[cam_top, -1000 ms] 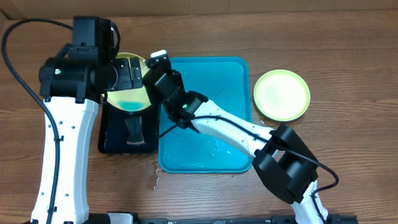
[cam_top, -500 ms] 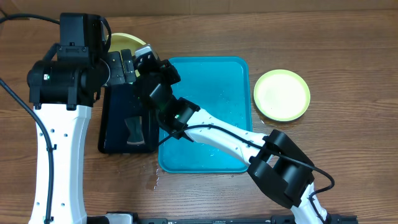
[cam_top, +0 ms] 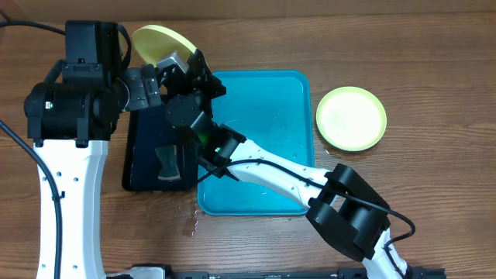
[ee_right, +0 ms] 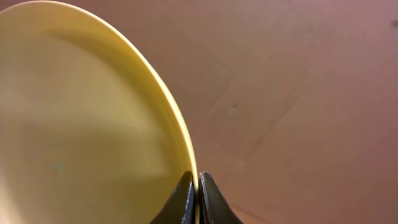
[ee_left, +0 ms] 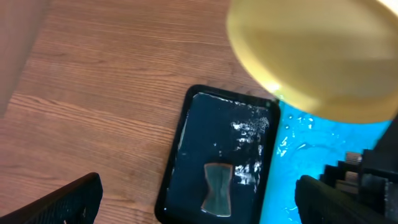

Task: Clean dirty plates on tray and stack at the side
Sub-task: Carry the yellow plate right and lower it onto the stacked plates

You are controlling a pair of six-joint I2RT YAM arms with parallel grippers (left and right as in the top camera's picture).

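The worktop [cam_top: 434,46] is plain wood. The tray [cam_top: 298,85] sits in the middle, wet, with no plates on it. The black tray [cam_top: 139,167] touches its left side and has a grey wiper thing [cam_top: 167,163] lying on it.

One plate [cam_top: 351,118] lies flat on the worktop just right of the tray, so that looks like the start of the stack. The held plate [cam_top: 155,39] is up in the air at the far left, over the far end of the black tray, tipped on edge. The right arm [cam_top: 263,159] reaches across the tray to it. In the wrist view the right jaws are pinched tight on its rim. The left jaws hang wide apart with nothing in them, just left of that plate. I can't spot a third plate anywhere.

My read: this is the carry-off step for plate two, though I can't tell from here if it's fully clean. The next move needs a swing right across the tray, then levelling the plate. After that it has to come down centred on the other one before the jaws let go.
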